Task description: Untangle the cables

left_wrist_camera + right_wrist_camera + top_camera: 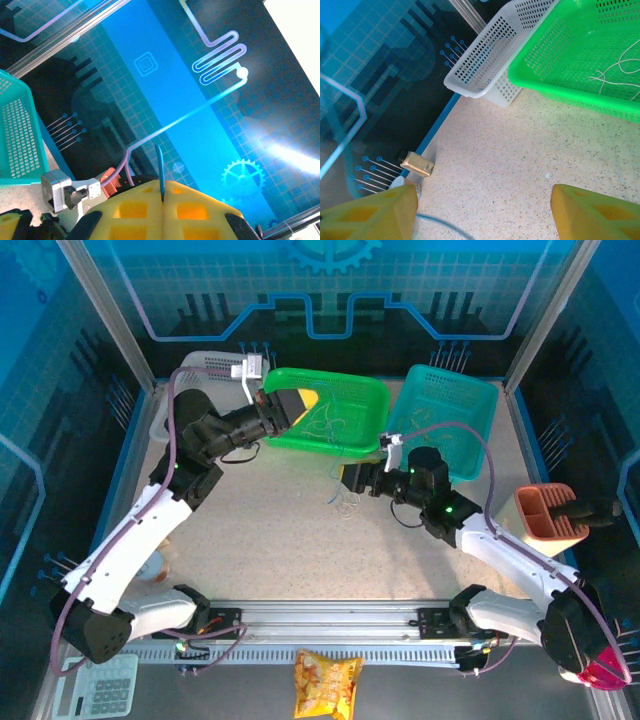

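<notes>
Left gripper [293,404]: squeezed shut on a thin blue cable [160,167], pinched at the line where its two yellow fingers [192,194] met. Hung above the left end of the green basket [350,390], likely so the strand could be dropped in there.
Blue cable: stuck straight up out of the closed left gripper. Looked pulled apart from the rest.
Right gripper [348,478]: wide open, with nothing between its yellow fingers [375,212]. Hovered well above the worktop [270,530], close to the loose clump, probably ready for a pick.
Clump of cables [345,502]: lay on the worktop in front of the green basket, just beside the right gripper. Thin curly strands crossed over each other, so more to pull apart.
White cables [615,75]: rested loose on the floor of the green basket. Looked sorted out already.
Blue-grey strand [440,225]: curved low beside one finger of the right gripper. Too little seen to tell where it went.
Teal basket [445,425]: stood to the right of the green one. Could not tell if any cable lay inside.
White basket [490,55]: stood just beside the green basket, by the wall.
Task so far: partly done, judging by the strands in the basket and the clump left outside.
Next move: likely a gentle pinch on one strand of the clump.
Watch out: thin strands could snag and drag the whole clump along.
</notes>
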Available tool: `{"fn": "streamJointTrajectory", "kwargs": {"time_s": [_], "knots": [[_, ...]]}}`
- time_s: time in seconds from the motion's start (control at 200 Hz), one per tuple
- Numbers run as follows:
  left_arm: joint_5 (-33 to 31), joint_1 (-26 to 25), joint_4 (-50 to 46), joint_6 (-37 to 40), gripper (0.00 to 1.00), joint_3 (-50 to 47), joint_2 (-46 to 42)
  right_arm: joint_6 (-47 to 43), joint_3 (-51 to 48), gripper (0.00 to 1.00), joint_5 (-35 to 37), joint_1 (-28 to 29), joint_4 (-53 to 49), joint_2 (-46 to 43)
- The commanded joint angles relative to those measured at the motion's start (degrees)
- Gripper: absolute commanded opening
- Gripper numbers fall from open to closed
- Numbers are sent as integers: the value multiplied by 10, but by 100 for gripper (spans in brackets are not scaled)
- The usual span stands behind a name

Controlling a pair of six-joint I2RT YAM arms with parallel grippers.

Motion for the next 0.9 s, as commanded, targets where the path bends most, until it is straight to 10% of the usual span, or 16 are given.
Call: {"fn": "streamJointTrajectory", "kwargs": {"time_s": [0.0, 0.895], "knots": [[3, -8, 14, -21, 0, 26, 3, -13, -7, 71, -21, -7, 64, 1], [-4, -23, 15, -28, 0, 83, 4, 5, 14, 77, -80, 16, 232, 127]]}}
